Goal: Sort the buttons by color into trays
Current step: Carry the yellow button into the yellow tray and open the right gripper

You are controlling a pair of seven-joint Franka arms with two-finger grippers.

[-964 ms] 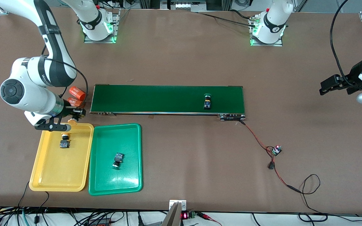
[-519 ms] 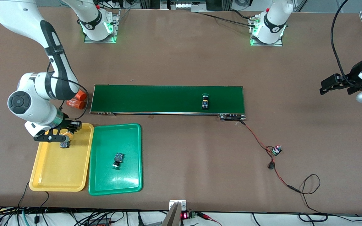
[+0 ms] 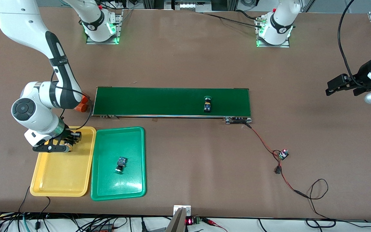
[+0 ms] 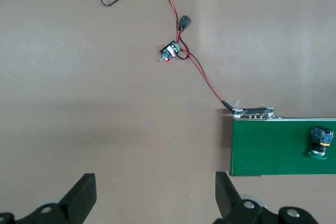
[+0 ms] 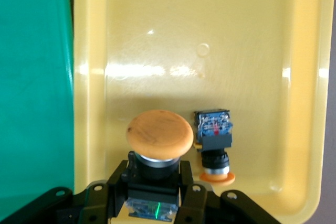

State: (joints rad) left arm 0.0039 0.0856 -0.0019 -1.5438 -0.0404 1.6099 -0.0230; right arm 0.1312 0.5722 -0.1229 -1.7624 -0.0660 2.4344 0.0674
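1. Two trays sit side by side near the front camera at the right arm's end of the table: a yellow tray (image 3: 60,180) and, at its 3 o'clock in the front view, a green tray (image 3: 130,187).
2. Right gripper (image 3: 63,144) hangs over the yellow tray's 12 o'clock end, pinching an orange-capped button (image 5: 159,139) by its body.
3. A second orange-capped button (image 5: 214,140) lies on its side in the yellow tray, just beside the held one.
4. One green-capped button (image 3: 120,165) lies in the green tray near its middle.
5. Another green-capped button (image 3: 207,104) lies on the belt (image 3: 159,101), toward the left arm's end.
6. Left gripper (image 3: 333,87) waits over bare table (image 3: 188,61) past the belt's end, fingers (image 4: 84,195) spread wide and holding nothing.
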